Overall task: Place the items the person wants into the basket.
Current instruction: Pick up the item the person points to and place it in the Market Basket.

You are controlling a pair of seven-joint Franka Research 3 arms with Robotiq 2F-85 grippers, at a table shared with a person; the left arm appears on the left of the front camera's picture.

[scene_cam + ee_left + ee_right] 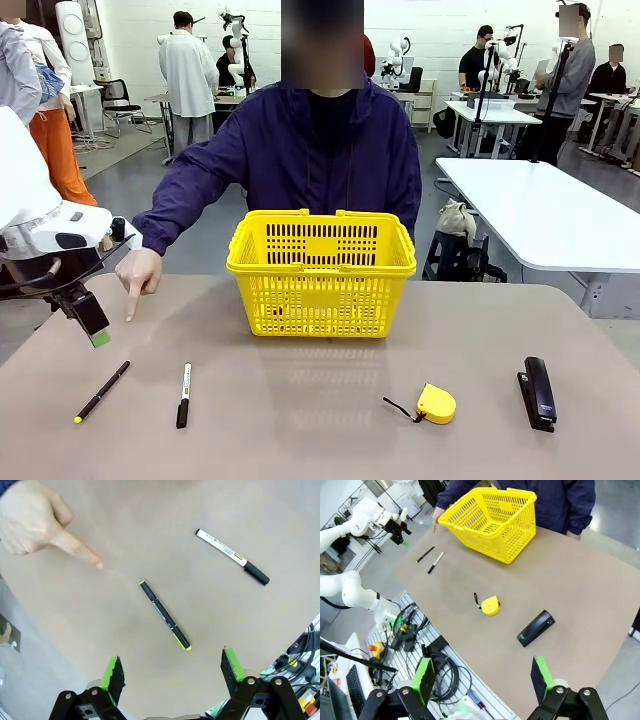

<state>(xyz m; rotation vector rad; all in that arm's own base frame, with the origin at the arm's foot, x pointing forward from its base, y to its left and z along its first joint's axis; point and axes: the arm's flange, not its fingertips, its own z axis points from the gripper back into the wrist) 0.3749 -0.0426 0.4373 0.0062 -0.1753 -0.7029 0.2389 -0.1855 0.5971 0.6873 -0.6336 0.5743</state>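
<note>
Pen (165, 615) lies below wide-open, empty left jaws; right jaws likewise; pointing hand (32, 522) partly cropped.

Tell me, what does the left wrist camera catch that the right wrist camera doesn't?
Left wrist view: a close look at the person's hand, with its index finger aimed toward the thin black pen, and the open left gripper hovering over that pen. Right wrist view: the yellow basket, the yellow tape measure, the black stapler and the open right gripper. Both: the pen, the black marker and the table.
</note>
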